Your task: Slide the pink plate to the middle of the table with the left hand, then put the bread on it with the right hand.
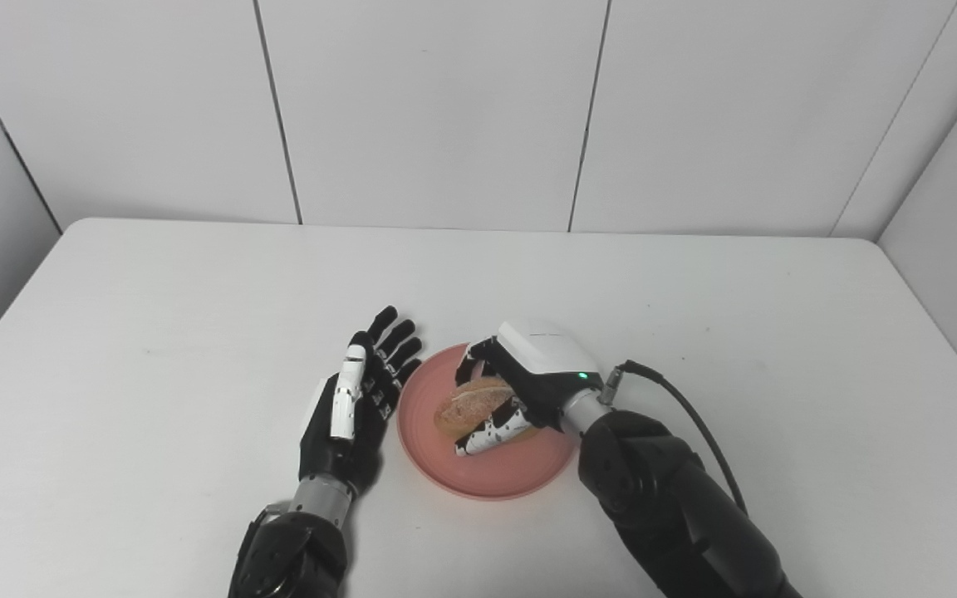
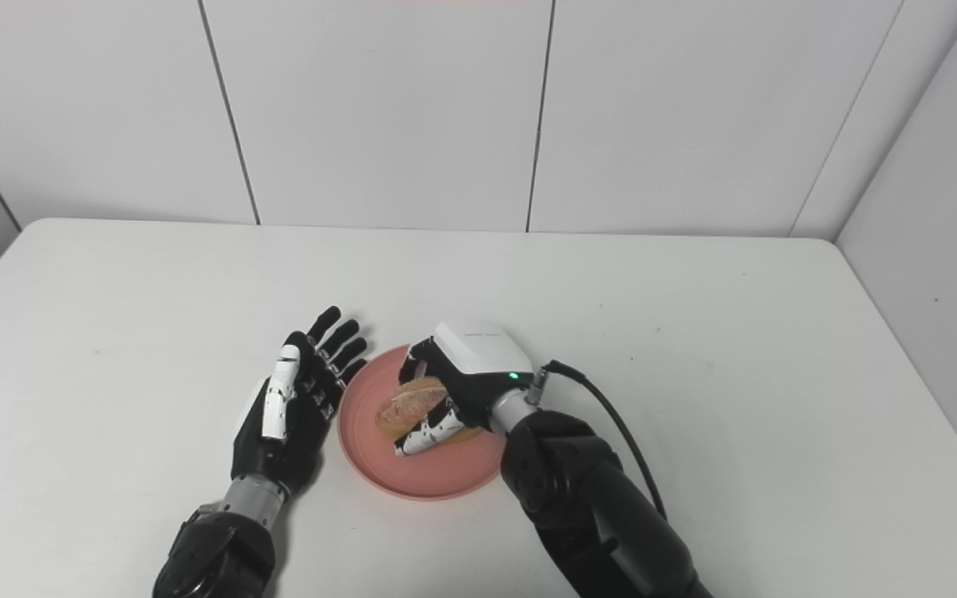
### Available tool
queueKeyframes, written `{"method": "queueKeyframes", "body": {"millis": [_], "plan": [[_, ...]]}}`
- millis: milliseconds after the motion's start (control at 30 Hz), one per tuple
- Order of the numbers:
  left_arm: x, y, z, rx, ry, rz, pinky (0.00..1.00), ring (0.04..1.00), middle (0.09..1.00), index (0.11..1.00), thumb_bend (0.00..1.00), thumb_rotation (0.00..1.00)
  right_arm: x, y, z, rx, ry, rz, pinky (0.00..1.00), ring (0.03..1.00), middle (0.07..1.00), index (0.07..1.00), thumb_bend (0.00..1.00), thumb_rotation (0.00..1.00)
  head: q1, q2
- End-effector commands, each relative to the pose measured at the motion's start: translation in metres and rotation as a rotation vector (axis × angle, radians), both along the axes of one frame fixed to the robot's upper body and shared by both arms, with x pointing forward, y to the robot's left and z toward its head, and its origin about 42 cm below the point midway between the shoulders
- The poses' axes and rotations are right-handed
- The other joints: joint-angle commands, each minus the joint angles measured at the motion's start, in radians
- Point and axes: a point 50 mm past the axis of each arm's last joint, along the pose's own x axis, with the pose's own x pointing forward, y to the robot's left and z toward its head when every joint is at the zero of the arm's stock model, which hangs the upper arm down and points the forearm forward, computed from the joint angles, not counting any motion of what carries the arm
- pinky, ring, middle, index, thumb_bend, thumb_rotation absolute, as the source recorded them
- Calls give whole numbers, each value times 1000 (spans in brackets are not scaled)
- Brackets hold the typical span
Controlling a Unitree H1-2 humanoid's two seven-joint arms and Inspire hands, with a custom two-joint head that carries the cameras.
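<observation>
The pink plate [image 1: 478,475] lies on the white table near its front middle. A brown bread roll [image 1: 463,405] is over the plate's centre, and my right hand [image 1: 524,382] is shut on it, fingers on the far side and thumb on the near side. Whether the roll rests on the plate or hangs just above it cannot be told. My left hand [image 1: 358,399] is open just left of the plate, fingers stretched out and pointing away, their tips close to the plate's left rim.
The white table [image 1: 694,299] reaches to grey panelled walls at the back and sides. A black cable [image 1: 682,407] loops from my right wrist over the table to the right of the plate.
</observation>
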Motion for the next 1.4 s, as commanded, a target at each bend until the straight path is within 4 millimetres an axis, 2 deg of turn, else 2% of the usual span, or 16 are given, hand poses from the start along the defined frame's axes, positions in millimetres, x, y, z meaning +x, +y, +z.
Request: {"method": "queueKeyframes", "body": {"millis": [0,133,167,233,333,400,667,767,967,1067,1233,1367], "plan": [[-7,-4,-16,6,87,-1,904,906,908,897,429,1000,0,-1,16,14,-71,30,487,589,664,677,815,365,-1,-1],[-6,-3,-17,13,87,-8,922,915,913,900,436,1000,-3,-3,17,22,-74,34,505,634,732,772,953,537,-2,-3],[-6,-3,-17,13,89,-8,927,915,914,900,437,1000,-3,-4,17,21,-74,38,541,668,760,795,983,576,-2,-3],[-7,-3,-16,16,92,-7,928,915,913,900,437,1000,-3,-5,18,13,-77,50,579,698,780,807,994,600,-2,-3],[-7,-3,-15,24,91,-7,938,914,913,899,436,1000,-4,-7,20,-8,-87,67,698,779,830,845,1000,697,-3,-4],[-7,-3,-15,26,91,-11,954,920,916,904,441,1000,-4,-7,23,-12,-92,77,716,789,837,856,1000,750,-4,-5],[-7,-3,-15,18,86,-19,961,941,928,912,433,1000,-9,-9,35,11,-120,113,738,816,855,862,1000,797,-4,-7],[-7,-3,-15,4,79,-26,959,952,937,918,422,1000,-14,-11,41,36,-137,114,741,823,858,865,1000,856,-4,-8],[-6,-6,-13,-19,70,-11,911,920,915,898,413,1000,-33,-30,53,236,-257,70,741,828,868,898,959,941,-3,-11],[-7,-7,-11,1,59,4,901,900,909,896,417,1000,-41,-42,51,316,-294,21,736,823,876,910,904,990,-1,-12],[-8,-7,-9,30,42,8,930,915,923,912,428,1000,-58,-62,36,449,-310,-78,752,853,916,946,875,1000,-4,-13],[-10,-6,-7,47,32,16,937,916,926,913,428,1000,-70,-74,20,540,-280,-139,826,905,947,968,821,1000,-6,-17]]}}
